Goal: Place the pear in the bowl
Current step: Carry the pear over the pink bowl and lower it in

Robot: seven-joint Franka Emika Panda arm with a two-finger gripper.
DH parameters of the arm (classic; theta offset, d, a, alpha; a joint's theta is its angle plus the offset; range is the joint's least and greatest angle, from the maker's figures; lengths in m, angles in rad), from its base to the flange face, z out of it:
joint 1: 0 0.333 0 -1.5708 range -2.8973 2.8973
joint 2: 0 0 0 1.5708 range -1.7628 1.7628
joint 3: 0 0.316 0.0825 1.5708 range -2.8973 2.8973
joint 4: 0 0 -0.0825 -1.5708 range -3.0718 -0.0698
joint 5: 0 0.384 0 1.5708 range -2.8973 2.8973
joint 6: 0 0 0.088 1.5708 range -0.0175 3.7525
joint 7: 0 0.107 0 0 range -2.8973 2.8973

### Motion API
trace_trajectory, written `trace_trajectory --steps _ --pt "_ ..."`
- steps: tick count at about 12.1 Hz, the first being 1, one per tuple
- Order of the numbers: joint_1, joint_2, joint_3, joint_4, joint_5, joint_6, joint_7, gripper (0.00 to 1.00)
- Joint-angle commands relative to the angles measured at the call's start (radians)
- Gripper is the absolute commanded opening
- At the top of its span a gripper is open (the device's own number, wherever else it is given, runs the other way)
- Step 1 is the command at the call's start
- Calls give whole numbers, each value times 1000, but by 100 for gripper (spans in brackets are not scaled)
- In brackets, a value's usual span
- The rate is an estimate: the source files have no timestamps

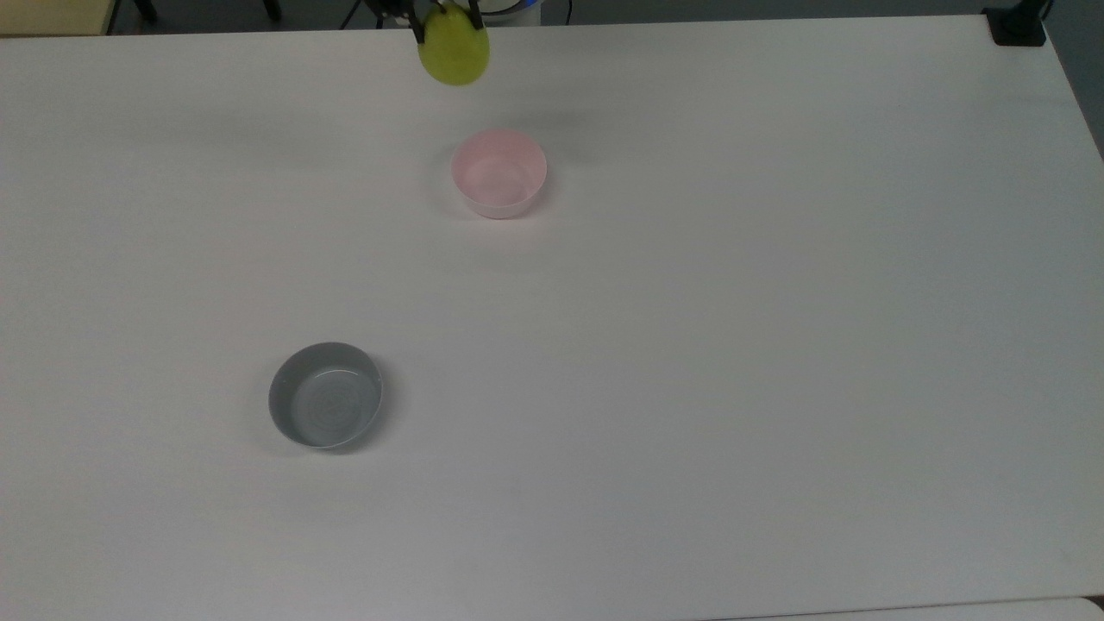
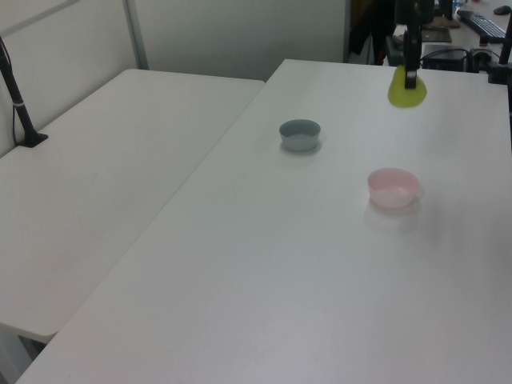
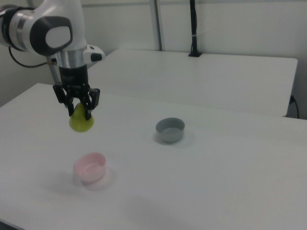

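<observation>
Above the left side of the table, in the right view, we see the gripper (image 3: 78,106) pinching the pear (image 3: 81,122) by its narrow upper part, one finger on each side, and the fruit hangs free in the air. In the top view the pear (image 1: 454,53) lies at about 11 o'clock from the bowl (image 1: 498,172), near it but not over it; in the left view it is at about 12 o'clock of the bowl (image 2: 393,187), well above the rim.

We judge that the carrying step is in hand: the pear is lifted and not yet over its goal. The next move, as we think, calls for a short travel until the pear is centred over the pink opening, then a descent before the fingers spread, because a round fruit dropped from high may bounce out or push the light bowl.

A grey bowl (image 1: 325,406) stands well apart, at about 7 o'clock from the pink one in the top view, and we must not confuse them. The white table (image 1: 776,345) is plain and matt. A second white table (image 2: 96,176) joins it on the left view's left, with a black pole (image 2: 18,100) clamped on it and pale partition walls (image 2: 232,32) behind.
</observation>
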Motion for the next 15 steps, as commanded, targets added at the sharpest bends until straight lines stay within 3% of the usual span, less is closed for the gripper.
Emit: trace_trajectory --steps 1,3,8,14,15 --pt "39 -37 -11 -170 4 136 12 0" --pt "53 -19 -5 -240 4 254 10 0" --pt "92 92 -3 -283 4 423 -1 0" --pt "92 172 -3 -286 0 440 -13 0" --pt "89 175 -3 -286 0 438 -18 19"
